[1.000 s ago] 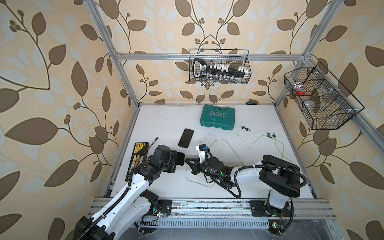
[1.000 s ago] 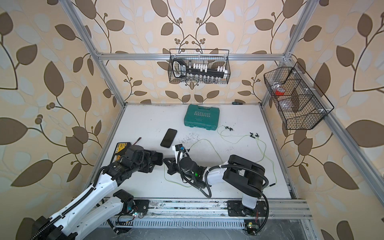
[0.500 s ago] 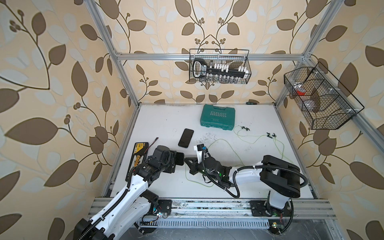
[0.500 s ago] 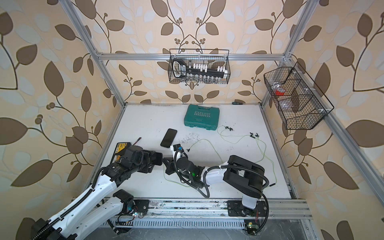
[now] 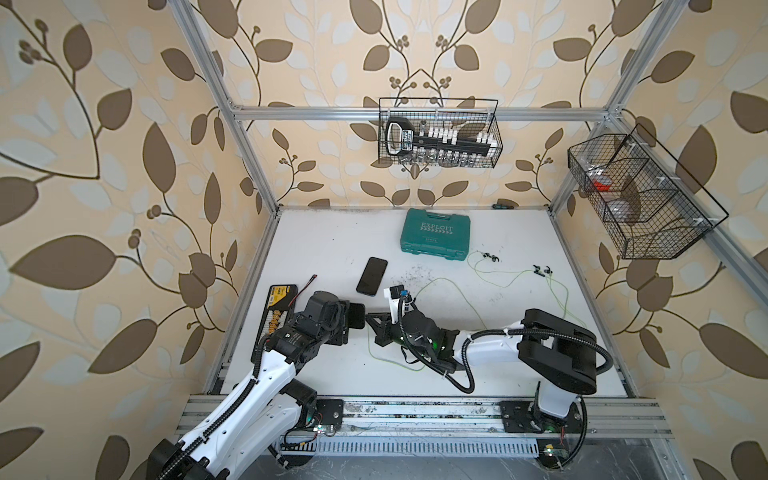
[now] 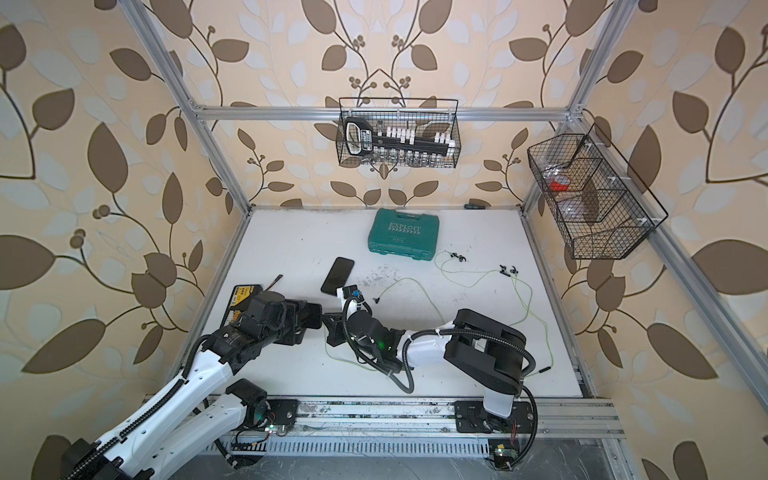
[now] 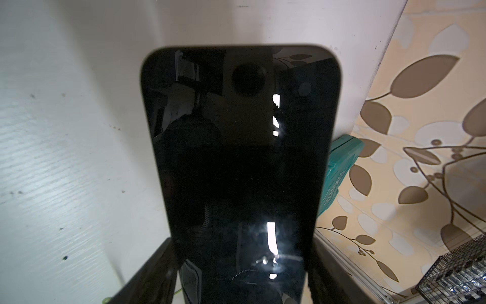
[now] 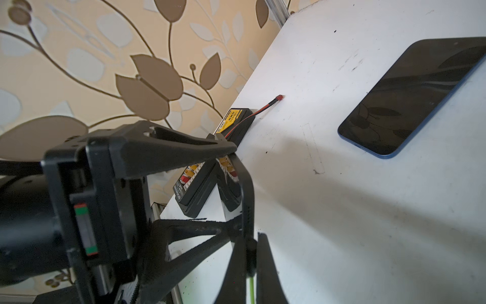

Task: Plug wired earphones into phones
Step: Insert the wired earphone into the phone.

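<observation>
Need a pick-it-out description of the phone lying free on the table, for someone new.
Start at the teal toolbox near the back of the white table. Just in front of it, toward the robot's left, a black phone lies flat. Unlike the other phone, clamped in the left gripper, nothing holds it.

Table (image 5: pixel 324 249): phone (image 5: pixel 371 276), earphones (image 5: pixel 541 271), teal toolbox (image 5: pixel 435 235), charging board (image 5: pixel 279 307) at left edge.

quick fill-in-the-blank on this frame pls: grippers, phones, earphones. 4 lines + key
1. The left gripper holds a ___ between its jaws.
2. The right gripper is shut on the ___ of a yellow-green cable.
3. The other phone lies flat on the ___.
4. The teal toolbox is ___.
Missing words: phone; plug; table; closed.
</observation>
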Tool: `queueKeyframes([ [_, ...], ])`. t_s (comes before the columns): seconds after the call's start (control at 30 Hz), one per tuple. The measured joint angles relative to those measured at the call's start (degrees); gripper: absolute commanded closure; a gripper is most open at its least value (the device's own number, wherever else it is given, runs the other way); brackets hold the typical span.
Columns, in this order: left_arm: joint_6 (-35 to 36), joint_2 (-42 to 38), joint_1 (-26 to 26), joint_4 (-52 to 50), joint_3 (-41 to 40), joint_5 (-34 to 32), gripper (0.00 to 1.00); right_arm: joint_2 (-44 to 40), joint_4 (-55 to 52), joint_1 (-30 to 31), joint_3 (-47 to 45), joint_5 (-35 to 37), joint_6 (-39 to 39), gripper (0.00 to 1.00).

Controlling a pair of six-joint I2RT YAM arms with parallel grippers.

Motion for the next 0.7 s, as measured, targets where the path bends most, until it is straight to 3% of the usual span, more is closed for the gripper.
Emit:
queueKeyframes([
  [0.23, -0.1, 0.0, -0.2, -0.6, 0.0, -0.7, 0.45, 0.2, -1.4, 0.0, 0.5, 0.0, 0.0, 0.95],
  [0.57, -0.3, -0.9, -2.0, -1.8, 0.0, -0.3, 0.45, -3.1, -4.3, 0.1, -0.6, 0.8, -0.5, 0.72],
  [0.7, -0.9, -0.8, -2.0, -1.8, -0.8, -1.4, 0.45, -6.8, -7.9, 0.1, -1.6, 2.5, -0.7, 0.69],
])
